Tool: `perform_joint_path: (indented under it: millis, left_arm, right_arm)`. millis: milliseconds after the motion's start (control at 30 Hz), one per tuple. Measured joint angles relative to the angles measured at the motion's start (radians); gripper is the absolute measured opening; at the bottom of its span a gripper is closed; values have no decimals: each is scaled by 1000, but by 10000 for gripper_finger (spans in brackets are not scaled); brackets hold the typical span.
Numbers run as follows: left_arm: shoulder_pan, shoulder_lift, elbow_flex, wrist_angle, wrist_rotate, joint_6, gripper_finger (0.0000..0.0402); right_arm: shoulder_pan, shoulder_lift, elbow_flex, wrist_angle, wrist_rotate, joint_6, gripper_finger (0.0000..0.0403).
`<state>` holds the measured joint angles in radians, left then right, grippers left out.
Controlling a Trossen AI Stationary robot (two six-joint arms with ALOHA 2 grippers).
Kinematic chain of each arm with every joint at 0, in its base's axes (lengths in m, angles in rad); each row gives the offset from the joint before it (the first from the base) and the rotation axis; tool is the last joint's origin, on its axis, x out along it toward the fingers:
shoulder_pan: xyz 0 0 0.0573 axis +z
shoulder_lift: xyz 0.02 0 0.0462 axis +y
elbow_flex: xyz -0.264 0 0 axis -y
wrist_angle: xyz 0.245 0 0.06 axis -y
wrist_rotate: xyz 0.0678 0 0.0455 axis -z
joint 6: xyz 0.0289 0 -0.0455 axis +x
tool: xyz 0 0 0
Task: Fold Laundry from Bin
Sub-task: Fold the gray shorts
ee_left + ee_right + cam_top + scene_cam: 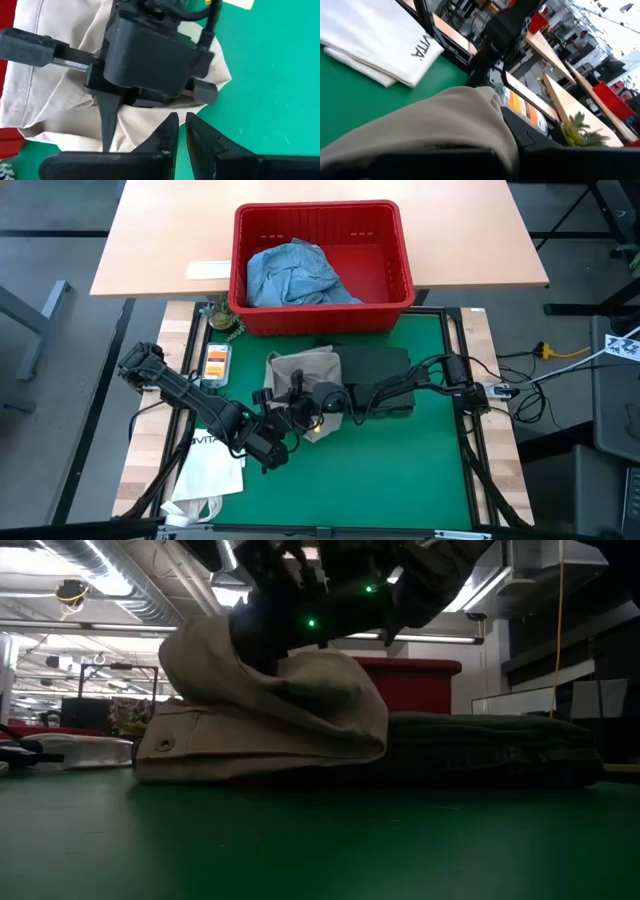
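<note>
right gripper (300,408) (closed) pinches one khaki garment (305,370)

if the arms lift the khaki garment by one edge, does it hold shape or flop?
Probably flops: the khaki garment already drapes in soft folds over itself and sags across the dark folded garment. Likely light for its bulk. It may drag rather than slide cleanly on the green mat.

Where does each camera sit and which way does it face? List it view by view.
High: above the table, looking straight down on the red bin and khaki garment; both arms show.
Low: at mat height, looking level at the bunched khaki garment; arms enter from above.
Left wrist: looks past the left gripper at the right gripper on the garment.
Right wrist: looks over the garment toward the white VITA bag.
Shared: all four see the khaki garment.
</note>
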<state>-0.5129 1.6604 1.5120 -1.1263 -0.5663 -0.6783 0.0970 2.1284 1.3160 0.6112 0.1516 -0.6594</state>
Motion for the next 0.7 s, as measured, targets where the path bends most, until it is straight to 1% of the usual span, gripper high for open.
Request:
perform_joint_path:
  millis: [133,233,367,500,600,700]
  left_arm:
    - [-1,0,0,0,-1,0,31]
    - [-2,0,0,1,-1,0,31]
    - [-1,0,0,1,-1,0,31]
    - [-2,0,0,1,-1,-1,31]
    - [-1,0,0,1,-1,-1,31]
    - [-1,0,0,1,-1,-2,31]
  right_arm:
    - [-1,0,0,-14,29,-3,6]
    - [-1,0,0,-12,31,-4,25]
    - [-1,0,0,-14,48,-3,82]
    - [-1,0,0,-14,104,-1,144]
    - [-1,0,0,-14,127,-1,179]
    - [0,0,0,-14,127,-1,202]
